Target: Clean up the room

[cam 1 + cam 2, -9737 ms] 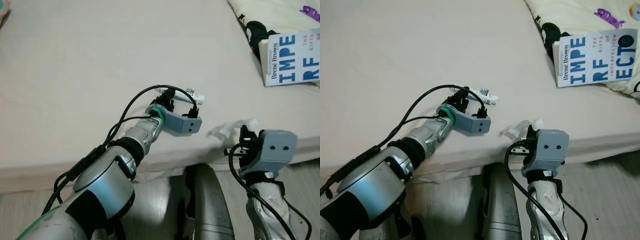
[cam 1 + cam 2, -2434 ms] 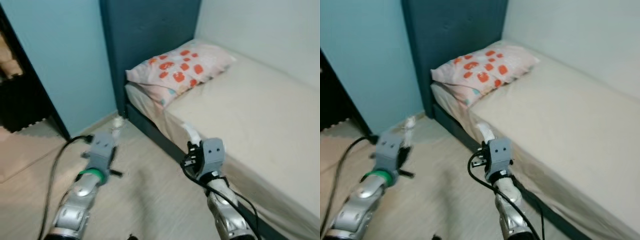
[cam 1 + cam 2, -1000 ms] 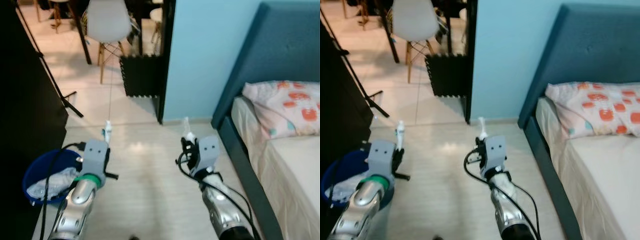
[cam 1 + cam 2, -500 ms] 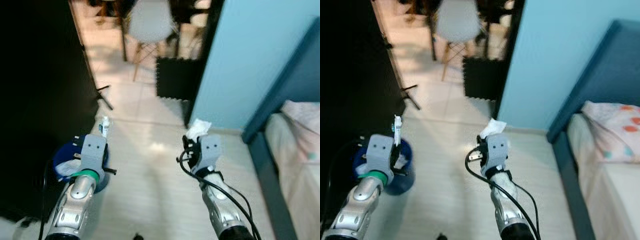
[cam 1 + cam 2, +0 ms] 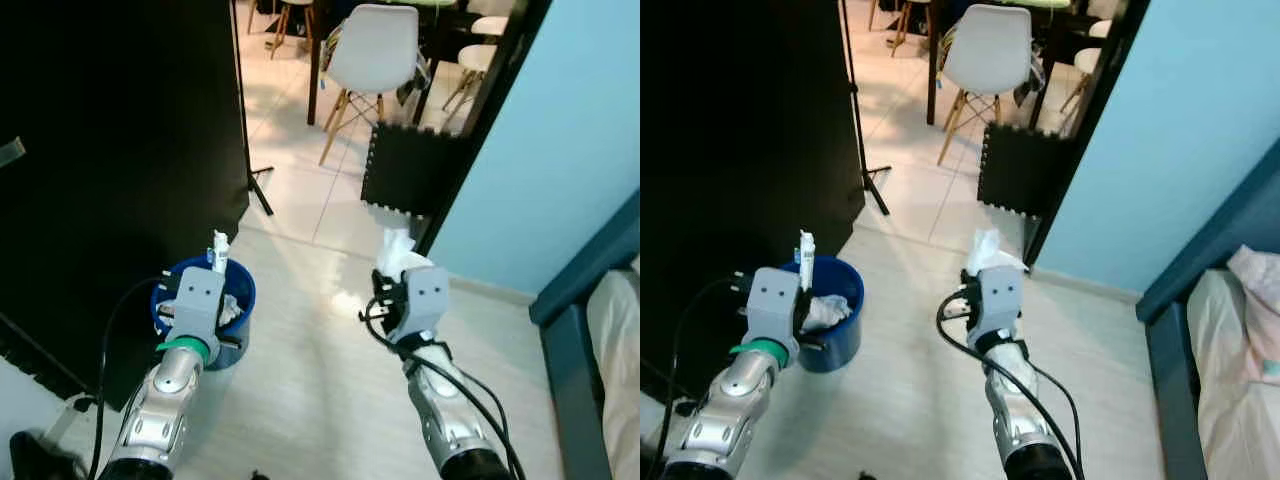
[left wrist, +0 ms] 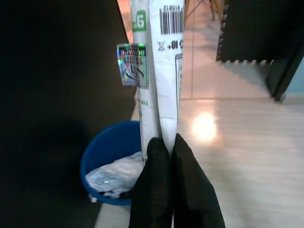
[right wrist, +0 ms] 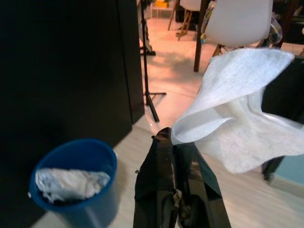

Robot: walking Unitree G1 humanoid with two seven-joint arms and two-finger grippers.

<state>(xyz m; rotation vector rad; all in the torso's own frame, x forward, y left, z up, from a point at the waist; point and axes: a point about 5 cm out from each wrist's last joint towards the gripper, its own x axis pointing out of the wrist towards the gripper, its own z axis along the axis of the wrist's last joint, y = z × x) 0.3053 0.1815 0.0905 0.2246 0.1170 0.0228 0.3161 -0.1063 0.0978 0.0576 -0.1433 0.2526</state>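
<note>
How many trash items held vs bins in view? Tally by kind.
Held wrapper in left gripper: 1
Held tissue in right gripper: 1
Blue bin, with crumpled trash inside: 1
Total: 3

flat white plastic wrapper held in left claw | barcode with small digits, not surely legible | green square bearing a large "6" or "9" | holographic sticker, text unreadable
</note>
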